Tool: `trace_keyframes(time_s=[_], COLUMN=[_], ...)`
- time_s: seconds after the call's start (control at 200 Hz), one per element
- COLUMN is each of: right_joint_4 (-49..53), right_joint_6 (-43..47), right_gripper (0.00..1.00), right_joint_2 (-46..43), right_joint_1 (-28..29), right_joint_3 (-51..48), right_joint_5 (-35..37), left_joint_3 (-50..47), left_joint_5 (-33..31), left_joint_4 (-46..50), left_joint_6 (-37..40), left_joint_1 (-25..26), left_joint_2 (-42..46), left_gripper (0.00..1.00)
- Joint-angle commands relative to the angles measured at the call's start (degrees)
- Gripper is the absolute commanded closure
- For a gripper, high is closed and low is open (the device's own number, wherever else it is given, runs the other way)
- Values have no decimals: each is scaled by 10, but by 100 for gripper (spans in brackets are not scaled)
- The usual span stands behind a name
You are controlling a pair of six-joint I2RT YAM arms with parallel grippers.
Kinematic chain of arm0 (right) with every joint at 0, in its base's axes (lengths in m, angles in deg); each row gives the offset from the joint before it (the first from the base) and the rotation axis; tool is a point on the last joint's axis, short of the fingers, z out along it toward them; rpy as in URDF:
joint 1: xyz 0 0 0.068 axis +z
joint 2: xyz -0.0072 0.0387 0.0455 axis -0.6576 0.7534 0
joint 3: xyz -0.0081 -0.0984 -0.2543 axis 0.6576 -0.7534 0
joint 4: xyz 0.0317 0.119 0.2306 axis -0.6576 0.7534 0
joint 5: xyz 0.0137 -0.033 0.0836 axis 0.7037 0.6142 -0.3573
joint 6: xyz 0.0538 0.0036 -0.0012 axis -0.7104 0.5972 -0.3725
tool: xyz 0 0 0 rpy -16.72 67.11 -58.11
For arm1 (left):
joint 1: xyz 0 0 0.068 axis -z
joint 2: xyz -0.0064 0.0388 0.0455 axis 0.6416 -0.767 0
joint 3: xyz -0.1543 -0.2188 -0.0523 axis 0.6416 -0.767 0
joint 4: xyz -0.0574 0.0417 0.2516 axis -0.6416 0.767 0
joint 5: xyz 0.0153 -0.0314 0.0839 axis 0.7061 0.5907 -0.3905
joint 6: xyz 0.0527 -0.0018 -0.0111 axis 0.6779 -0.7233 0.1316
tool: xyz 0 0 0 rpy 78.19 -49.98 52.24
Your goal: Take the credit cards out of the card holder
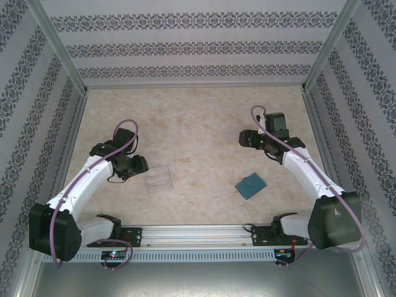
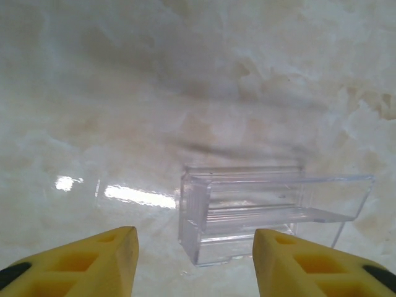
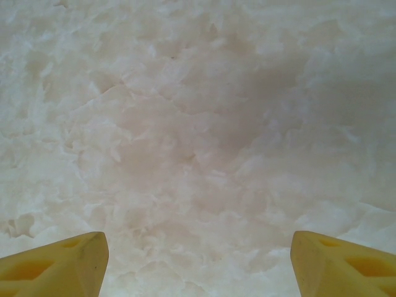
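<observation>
Teal and folded shut, the card holder (image 1: 250, 185) lies flat on the marble surface (image 1: 198, 124), turned diagonally to the near edge; the credit cards are presumably tucked inside. It sits a little towards the arm bases from the right pincer (image 1: 244, 137), which hangs released, fingers wide, above bare marble. The left pincer (image 2: 195, 241), fingers parted and grasping nothing, faces a clear tray (image 2: 272, 210) well apart from the holder. The right arm looks nearer and would need to draw back towards its base.
</observation>
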Motion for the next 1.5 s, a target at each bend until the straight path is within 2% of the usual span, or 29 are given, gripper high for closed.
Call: trace_keyframes(time_s=[0.0, 0.19, 0.355, 0.784, 1.494], right_joint_4=[13, 16, 14, 16, 11], right_joint_6=[9, 5, 5, 7, 5], right_gripper=[22, 22, 22, 21, 21], right_joint_2=[5, 8, 5, -1, -20], right_joint_1=[-8, -20, -22, -24, -21], right_joint_3=[13, 17, 13, 10, -2], right_joint_5=[-12, -22, -17, -15, -10], left_joint_3=[1, 5, 7, 3, 4], left_joint_5=[25, 21, -1, 8, -27], left_joint_4=[10, 7, 8, -26, -54], left_joint_6=[-15, -16, -10, 6, 26], left_joint_1=[12, 21, 23, 26, 43], left_joint_2=[-16, -43, -59, -102, -125], left_gripper=[54, 62, 65, 76, 92])
